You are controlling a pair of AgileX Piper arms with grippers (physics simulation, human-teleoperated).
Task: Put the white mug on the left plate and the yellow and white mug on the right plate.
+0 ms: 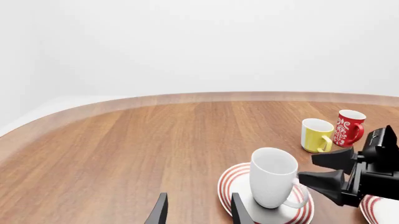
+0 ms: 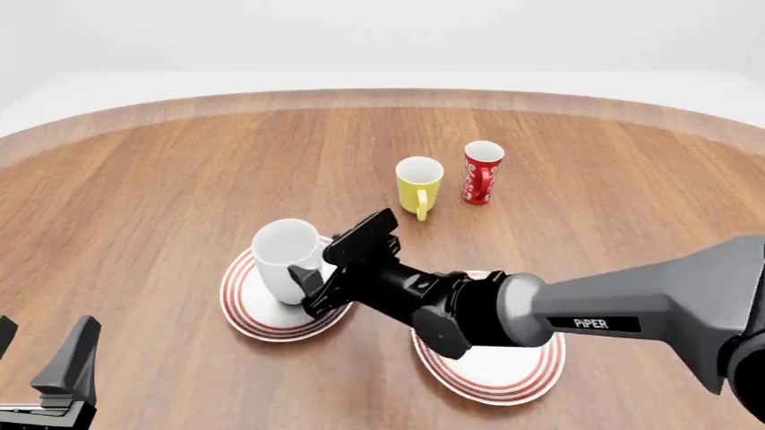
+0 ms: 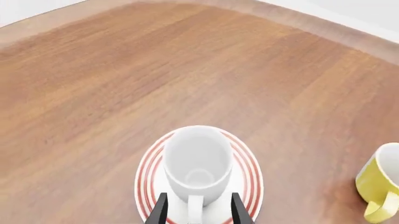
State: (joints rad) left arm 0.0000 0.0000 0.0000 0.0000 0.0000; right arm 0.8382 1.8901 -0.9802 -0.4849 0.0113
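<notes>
- White mug [image 2: 285, 260] standing upright on the left plate [image 2: 245, 309], handle turned toward the right claw [image 2: 321, 279].
- Right claw reaching in at the mug's handle side, fingers spread apart; in the right wrist view, handle [image 3: 195, 205] sitting in the gap between the two fingertips [image 3: 160, 210].
- Not possible to tell whether the fingertips touch the handle; no closed hold on it visible.
- Seen from the left wrist view, right claw [image 1: 330, 172] open just beside the mug [image 1: 272, 176], the two black fingers pointing at its handle.
- Left plate [image 1: 232, 179] lying flat on the table [image 2: 179, 179], red rings showing all around the mug's base.
- Right plate [image 2: 526, 376] lying just beside the left plate, partly covered by the right arm passing over it, nothing visible standing on it.
- Yellow and white mug [image 2: 418, 184] upright on the table, well apart from the white mug, on the far side of it, handle facing the near edge.
- Red patterned cup [image 2: 482, 172] upright just beside the yellow and white mug, not touching it.
- Left claw [image 2: 36, 363] low at the near corner of the table, well apart from the white mug, fingers open and holding nothing.
</notes>
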